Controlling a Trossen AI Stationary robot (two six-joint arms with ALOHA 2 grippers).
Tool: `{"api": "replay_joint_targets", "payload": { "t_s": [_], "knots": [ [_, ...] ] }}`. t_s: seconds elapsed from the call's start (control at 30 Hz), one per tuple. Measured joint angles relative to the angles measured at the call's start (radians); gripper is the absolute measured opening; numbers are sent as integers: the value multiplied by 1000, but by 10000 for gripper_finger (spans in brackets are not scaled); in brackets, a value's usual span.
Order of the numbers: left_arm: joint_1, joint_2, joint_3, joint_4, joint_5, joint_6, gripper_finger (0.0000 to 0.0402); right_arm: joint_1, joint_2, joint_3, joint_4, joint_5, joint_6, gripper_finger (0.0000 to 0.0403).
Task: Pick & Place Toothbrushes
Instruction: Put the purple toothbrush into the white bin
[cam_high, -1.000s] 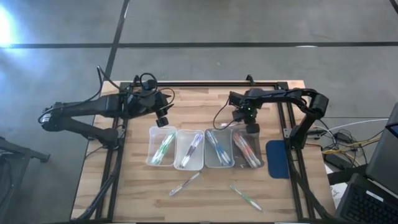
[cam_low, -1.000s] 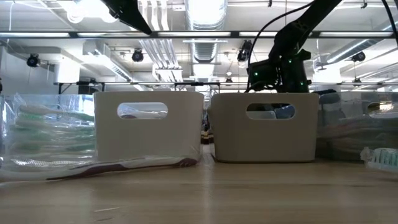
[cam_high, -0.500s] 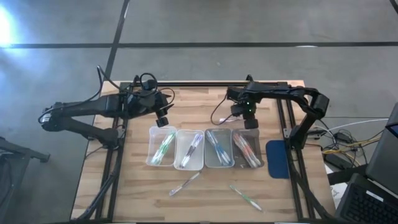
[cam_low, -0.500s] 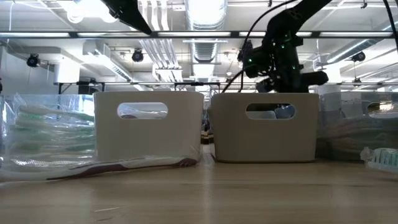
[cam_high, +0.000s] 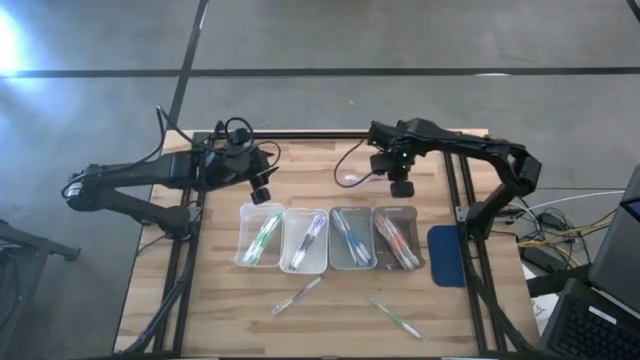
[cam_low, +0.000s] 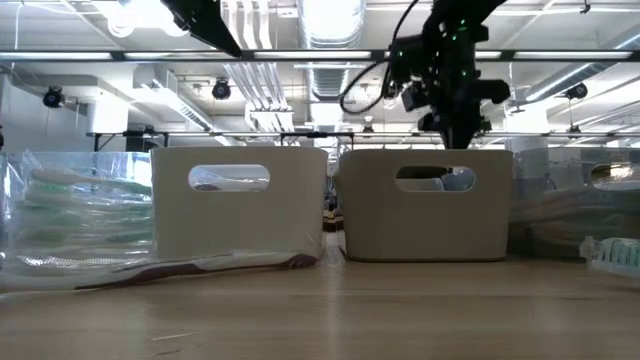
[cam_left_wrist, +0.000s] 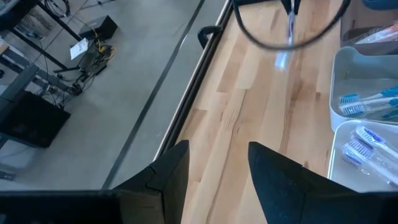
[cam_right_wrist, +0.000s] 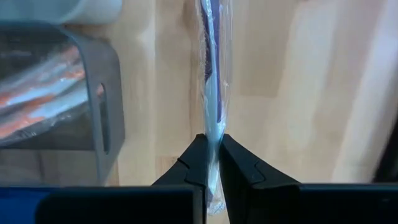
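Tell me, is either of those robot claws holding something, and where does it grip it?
The right gripper pinches a wrapped toothbrush with a purple handle near one end, its length jutting out ahead. The left gripper is open and holds nothing.

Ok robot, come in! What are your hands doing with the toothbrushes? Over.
Right gripper shut on a purple wrapped toothbrush, above the table behind the trays. Left gripper open, empty, waiting behind the leftmost tray. Two toothbrushes loose in front of the trays. Nothing blocking.

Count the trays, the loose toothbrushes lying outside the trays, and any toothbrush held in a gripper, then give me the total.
trays: 4
loose toothbrushes: 2
held toothbrush, in the right gripper: 1
Total: 7
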Motion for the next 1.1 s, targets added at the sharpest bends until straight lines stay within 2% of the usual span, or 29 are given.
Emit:
{"api": "replay_joint_targets", "payload": {
  "t_s": [0.17,0.5,0.63,0.73,0.93,1.1],
  "knots": [
    [0,0,0,-37,0,-36,170,0,-80,12,7,-14,49,18],
    [0,0,0,-41,8,-138,170,32,-278,-7,91,-187,165,18],
    [-1,-1,-13,-39,66,-150,170,69,-361,-53,179,-264,205,18],
    [-3,-1,-68,21,122,-151,170,108,-433,-124,310,-292,235,18],
    [-33,-1,-225,264,143,-135,170,215,-567,-352,665,-291,290,18],
    [-81,-1,-352,588,179,-117,170,306,-633,-559,1084,-280,300,18]
  ]
}}
